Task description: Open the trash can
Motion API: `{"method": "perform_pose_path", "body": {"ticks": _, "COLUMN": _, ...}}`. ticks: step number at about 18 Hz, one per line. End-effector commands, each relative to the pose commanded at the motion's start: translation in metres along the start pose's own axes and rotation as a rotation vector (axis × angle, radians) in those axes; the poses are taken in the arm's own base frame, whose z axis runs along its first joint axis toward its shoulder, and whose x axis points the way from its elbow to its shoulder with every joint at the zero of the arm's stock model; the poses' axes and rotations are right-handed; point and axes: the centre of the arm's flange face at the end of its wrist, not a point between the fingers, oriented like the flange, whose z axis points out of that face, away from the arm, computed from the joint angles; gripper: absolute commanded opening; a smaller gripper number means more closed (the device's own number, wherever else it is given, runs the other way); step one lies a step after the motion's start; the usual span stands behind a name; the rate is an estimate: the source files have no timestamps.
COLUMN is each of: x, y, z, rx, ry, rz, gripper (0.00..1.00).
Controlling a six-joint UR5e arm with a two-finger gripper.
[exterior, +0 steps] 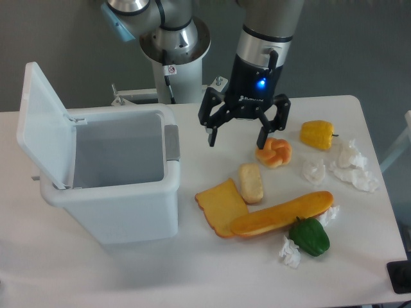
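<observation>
The trash can (pixel 122 205) is a large white bin on the left of the table. Its lid (pixel 43 122) stands upright on the left side, leaving the inside exposed and showing nothing in it. A grey push tab (pixel 171 142) sits on the right rim. My gripper (pixel 237 140) hangs open above the table to the right of the bin, apart from it, with nothing between its fingers.
Food lies right of the bin: a toast slice (pixel 220 205), a small bread roll (pixel 251 183), a long baguette (pixel 282 213), a twisted bun (pixel 273 152), a yellow pepper (pixel 317 134) and a green pepper (pixel 309 235). Crumpled white tissues (pixel 350 165) sit at the right edge.
</observation>
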Motion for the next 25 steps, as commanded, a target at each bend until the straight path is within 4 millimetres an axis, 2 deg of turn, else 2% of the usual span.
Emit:
{"method": "perform_pose_path", "body": {"ticks": 12, "x": -0.029, "y": 0.017, "z": 0.001, "rx": -0.161, "ry": -0.173, "rz": 0.212, "gripper": 1.00}}
{"method": "perform_pose_path", "body": {"ticks": 16, "x": -0.032, "y": 0.025, "z": 0.007, "rx": -0.215, "ry": -0.186, "rz": 0.299, "gripper": 1.00}}
{"method": "perform_pose_path", "body": {"ticks": 22, "x": -0.040, "y": 0.031, "z": 0.012, "rx": -0.222, "ry": -0.186, "rz": 0.295, "gripper": 1.00}}
{"method": "perform_pose_path", "body": {"ticks": 25, "x": -0.048, "y": 0.029, "z": 0.025, "rx": -0.236, "ry": -0.171, "rz": 0.310, "gripper": 1.00}}
